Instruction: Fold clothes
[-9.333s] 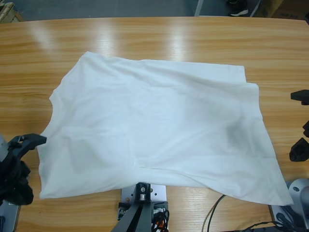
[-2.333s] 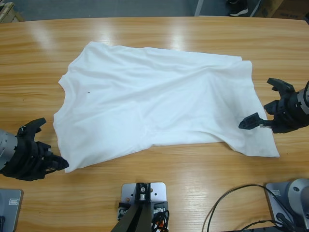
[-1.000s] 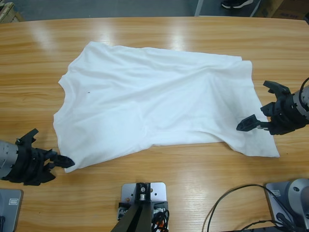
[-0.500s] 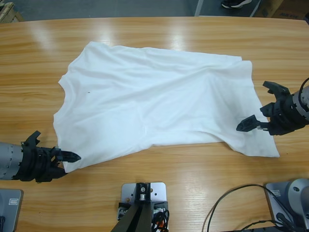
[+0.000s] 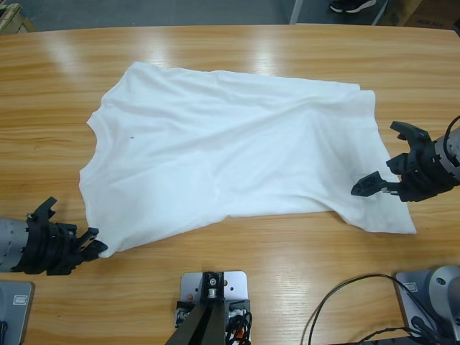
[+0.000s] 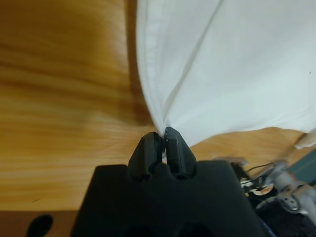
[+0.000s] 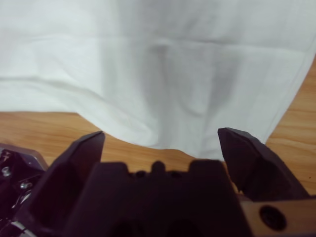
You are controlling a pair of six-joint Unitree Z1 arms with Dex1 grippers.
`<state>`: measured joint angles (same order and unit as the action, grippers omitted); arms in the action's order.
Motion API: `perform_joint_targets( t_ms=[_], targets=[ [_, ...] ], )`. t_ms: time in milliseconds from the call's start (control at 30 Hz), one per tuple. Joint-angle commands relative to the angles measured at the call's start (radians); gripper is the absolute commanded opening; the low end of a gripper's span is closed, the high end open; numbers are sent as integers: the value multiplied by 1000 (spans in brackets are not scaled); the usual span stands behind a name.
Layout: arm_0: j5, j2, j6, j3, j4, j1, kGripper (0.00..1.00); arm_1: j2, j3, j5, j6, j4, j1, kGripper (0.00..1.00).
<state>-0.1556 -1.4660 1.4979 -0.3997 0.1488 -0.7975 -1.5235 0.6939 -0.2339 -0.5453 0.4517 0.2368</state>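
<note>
The soft, limp white shirt (image 5: pixel 230 154) is best taken by its corners: the left tool (image 6: pixel 160 145) pinches one, the right tool (image 5: pixel 392 162) gapes wide.

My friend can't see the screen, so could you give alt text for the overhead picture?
A white shirt lies spread on a wooden table. The left gripper, shut, pinches its near left corner, while the right gripper hovers open over its right edge.
</note>
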Motion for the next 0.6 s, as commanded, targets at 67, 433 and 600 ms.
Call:
perform_joint_targets(
  t_ms=[67, 433, 600],
  targets=[
    [4, 61, -130, -106, 408, -5, 0, -33, -23, -21, 11, -10, 9, 945],
    [-31, -73, -163, -154, 431, -5, 0, 87, -24, 0, -88, 72, 9, 1000],
    [-16, -56, -160, -153, 442, -5, 0, 217, -102, 35, -391, 95, 10, 919]
  ],
)
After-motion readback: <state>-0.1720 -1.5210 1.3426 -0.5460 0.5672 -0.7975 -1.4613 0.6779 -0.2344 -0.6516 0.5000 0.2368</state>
